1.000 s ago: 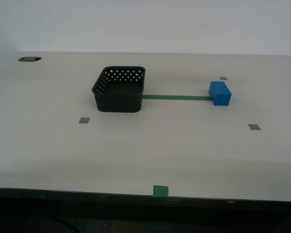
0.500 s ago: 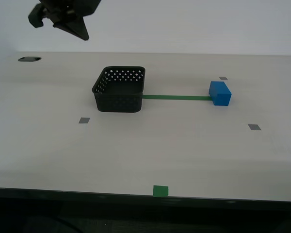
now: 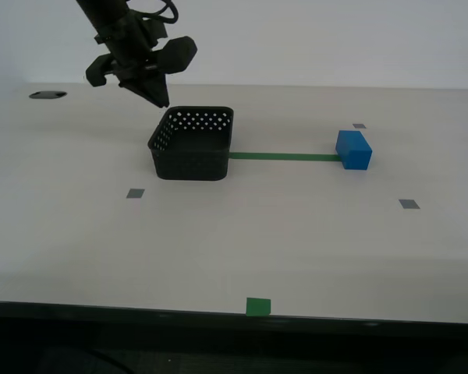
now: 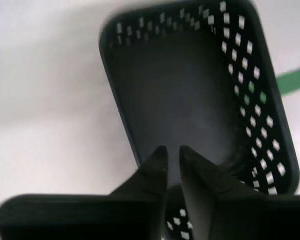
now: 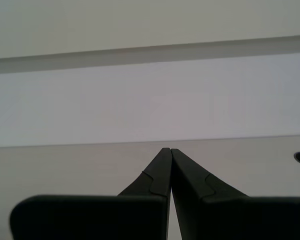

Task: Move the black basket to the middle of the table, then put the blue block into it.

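The black basket [image 3: 191, 148] stands empty on the table [image 3: 234, 241], left of centre in the exterior view. It also fills the second wrist view [image 4: 180, 100]. My second gripper [image 3: 160, 101] hangs just above the basket's far left corner, its jaws almost shut with a narrow gap and holding nothing [image 4: 171, 150]. The blue block [image 3: 353, 149] sits to the right, at the end of the green tape strip [image 3: 285, 157]. My first gripper [image 5: 166, 150] is shut and empty, facing bare tabletop and wall. It does not show in the exterior view.
Grey tape squares [image 3: 136, 193] [image 3: 409, 204] [image 3: 359, 125] and a green tape square [image 3: 257, 306] lie flat on the table. A dark oval hole [image 3: 47, 95] is at the far left. The dark front edge [image 3: 234, 319] runs along the bottom.
An arm has come in from the exterior view's upper left and dropped toward the basket's far left corner. The basket and block have not moved.
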